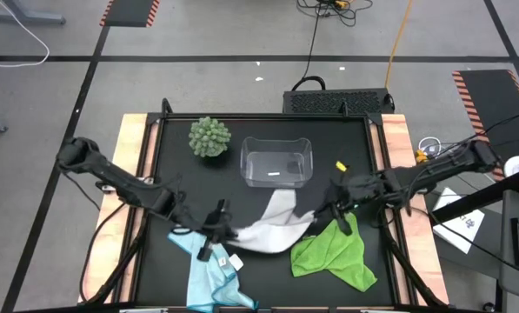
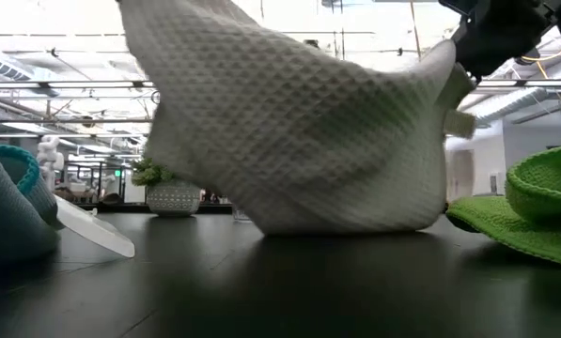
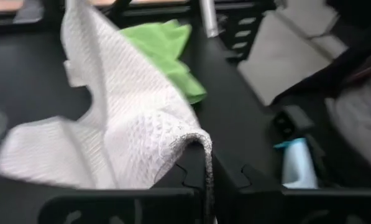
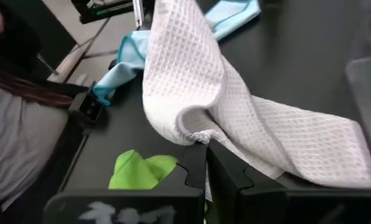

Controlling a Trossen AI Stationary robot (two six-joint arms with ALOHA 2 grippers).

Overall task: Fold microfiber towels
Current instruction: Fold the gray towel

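The white towel (image 1: 268, 228) hangs slack between my two grippers, and its sagging middle (image 2: 346, 223) rests on the black table. My left gripper (image 1: 220, 230) is shut on its left end and my right gripper (image 1: 324, 213) on its right end. The light blue towel (image 1: 209, 274), with its small white tag (image 1: 236, 261), lies crumpled at the near left. The lime green towel (image 1: 333, 252) lies crumpled at the near right, just below my right gripper. In the low view only the right gripper (image 2: 491, 33) shows, at the top. My left gripper pinches the white towel's hemmed edge (image 3: 196, 138) between its two fingers, coming from the table's left and slanting down. The cloth spreads away from the fingers and sags to the table. My right gripper pinches a bunched fold at the towel's other end (image 4: 194, 123) between its two fingers, coming from the table's right and slanting down. Several layers seem gathered there, and the cloth falls away slack from the hold.
A clear plastic bin (image 1: 276, 161) stands behind the white towel at the table's middle. A round green spiky ball plant (image 1: 209, 136) sits at the far left. Wooden rails (image 1: 133, 174) run along the table's left and right edges.
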